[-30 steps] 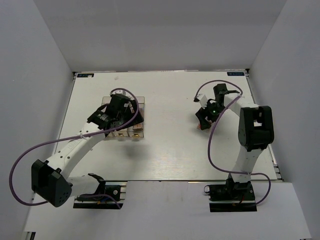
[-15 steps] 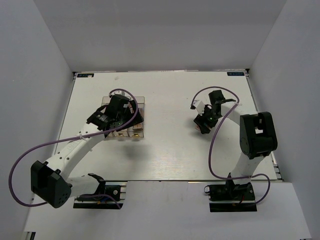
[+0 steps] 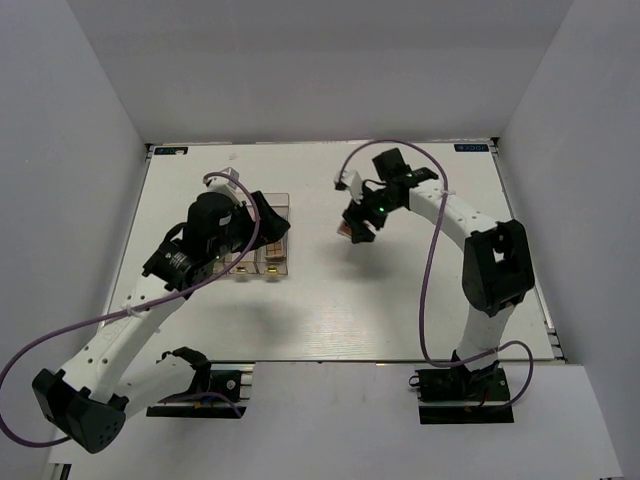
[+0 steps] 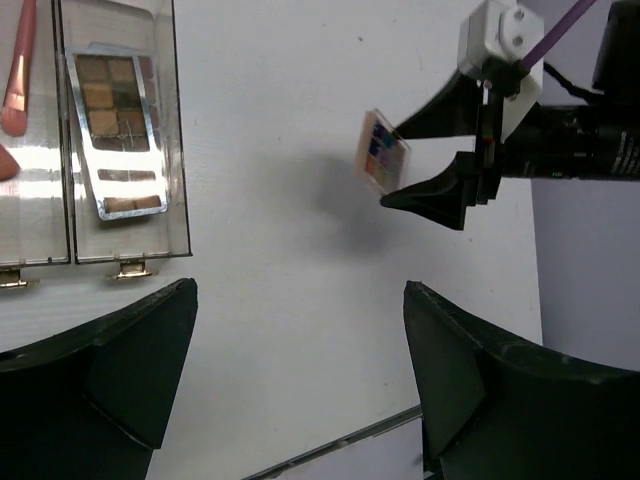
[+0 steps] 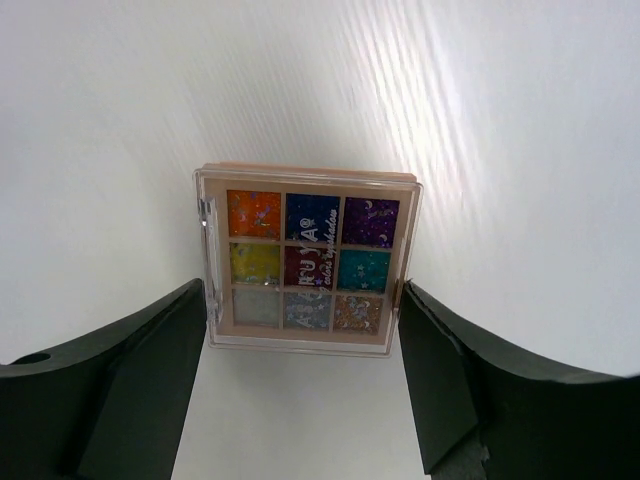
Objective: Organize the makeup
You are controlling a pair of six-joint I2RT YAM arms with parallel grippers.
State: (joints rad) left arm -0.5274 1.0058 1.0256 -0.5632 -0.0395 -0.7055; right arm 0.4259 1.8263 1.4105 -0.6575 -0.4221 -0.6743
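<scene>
White walls close in a white table (image 3: 330, 300) on three sides. At the left, a clear organizer (image 4: 172, 150) is seen on the table. A brown-toned palette (image 4: 118, 135) is laid flat in one compartment and an orange-pink stick (image 4: 18, 60) in the compartment beside it. The left tool (image 4: 297, 290) is held above the organizer, its jaws spread wide and nothing gripped.

Toward the middle, bare table is shown between the organizer and the right arm. There the multicolour palette (image 5: 308, 258) is pinched by two opposite edges in the right tool (image 5: 303, 300). It is raised off the table, and a shadow is cast beneath it.

The step in hand is judged to be the transfer of this palette to the organizer. For the next move, leftward travel over the open table is called for, then a lowering into a compartment with room. The organizer's thin walls and the nearby left tool are to be cleared. At the right, the table edge lies well apart from the palette.
</scene>
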